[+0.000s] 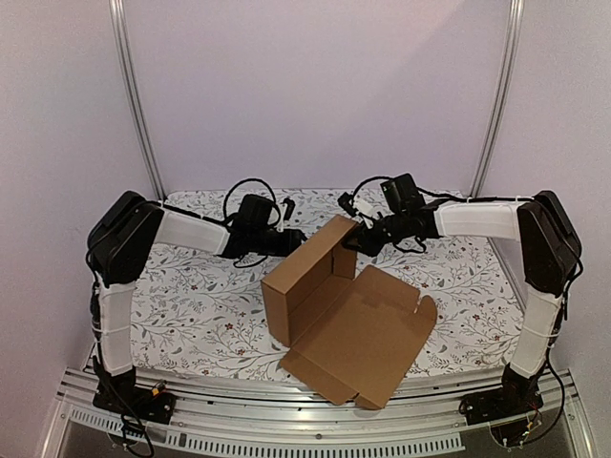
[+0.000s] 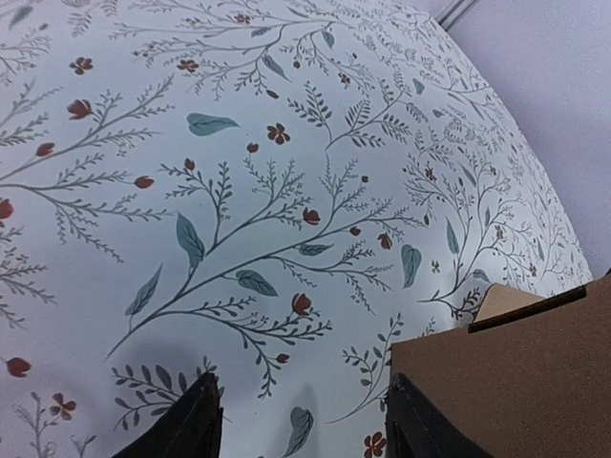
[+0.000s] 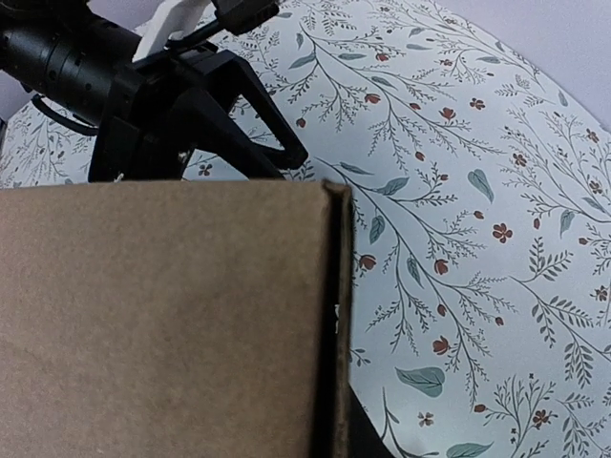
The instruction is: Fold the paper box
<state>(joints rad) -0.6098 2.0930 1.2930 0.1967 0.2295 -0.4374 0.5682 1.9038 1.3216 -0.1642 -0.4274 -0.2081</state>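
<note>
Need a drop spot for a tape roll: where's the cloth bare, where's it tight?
Bare: the floral cloth between the left arm and the paper box; a smaller patch between its lid and the right arm. Crowded: the box's far side, where the left gripper and right gripper sit amid cables.

the paper box (image 1: 355,334) is plain brown corrugated cardboard, unprinted and only partly folded. two walls stand upright and meet in a corner on its far left side. a wide panel with flaps and rounded tabs spreads out low toward the near right. it sits mid-table (image 1: 191,305), its near corner showing over the table's front edge.
</note>
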